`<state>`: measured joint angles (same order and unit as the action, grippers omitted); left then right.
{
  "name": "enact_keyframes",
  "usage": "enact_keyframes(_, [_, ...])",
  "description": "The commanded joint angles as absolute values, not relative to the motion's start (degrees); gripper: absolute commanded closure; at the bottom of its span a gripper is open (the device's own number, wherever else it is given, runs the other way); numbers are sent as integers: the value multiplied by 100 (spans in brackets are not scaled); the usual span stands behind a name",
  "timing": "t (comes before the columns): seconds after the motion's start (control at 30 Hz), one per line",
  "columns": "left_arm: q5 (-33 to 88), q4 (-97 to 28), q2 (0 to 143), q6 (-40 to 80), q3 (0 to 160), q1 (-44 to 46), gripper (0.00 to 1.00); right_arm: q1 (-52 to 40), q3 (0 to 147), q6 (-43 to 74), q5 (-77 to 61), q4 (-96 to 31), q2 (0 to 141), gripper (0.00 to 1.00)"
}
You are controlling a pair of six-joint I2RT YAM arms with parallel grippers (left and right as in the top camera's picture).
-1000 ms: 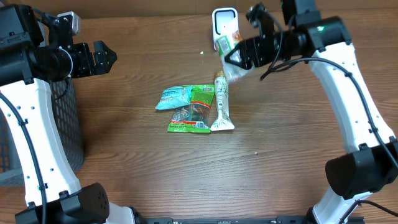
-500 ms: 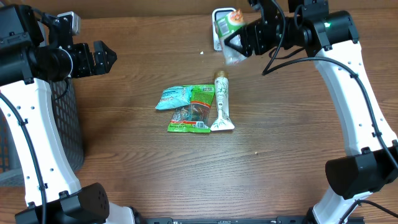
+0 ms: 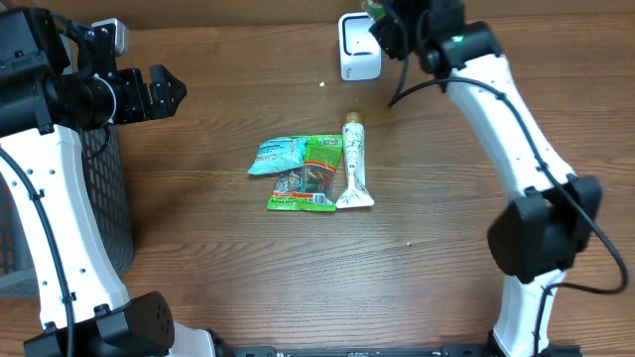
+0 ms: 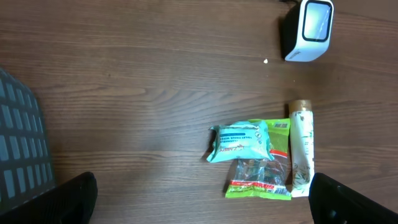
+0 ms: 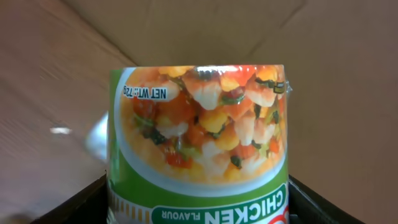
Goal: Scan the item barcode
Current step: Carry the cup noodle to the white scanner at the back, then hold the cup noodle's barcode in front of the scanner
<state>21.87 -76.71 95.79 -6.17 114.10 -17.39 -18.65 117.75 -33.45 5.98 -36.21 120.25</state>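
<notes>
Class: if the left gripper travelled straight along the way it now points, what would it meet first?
Probably the bare table, close beside the teal packet. Depth is unclear, so it might touch that packet instead.

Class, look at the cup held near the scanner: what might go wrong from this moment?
1. The right gripper holds the chicken flavour cup with no barcode visible, so the scanner may not read it.
2. The cup is held near the far edge of the table; a slip might send it off.
</notes>
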Motion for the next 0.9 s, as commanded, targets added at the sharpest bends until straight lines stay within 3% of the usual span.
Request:
enact_keyframes(0.0, [2165,-7664,9557,-600,11469,-1769,0,-2143,11922,-4847,1894,-2976,12285,65])
enact_keyframes(0.33, [2165,-7664,9557,-600,11469,-1769,0,-2324,11922,-6606,2449,-1378,13364,61])
enact_keyframes(0.7, [2165,-7664,9557,-600,11469,-1769,0,-2147,11922,-7131,2471,-43,13913,61])
enact_keyframes(0.87, [2165,-7664,9557,-600,11469,-1769,0,-2115,11922,-7301,2226,-12,14018,61])
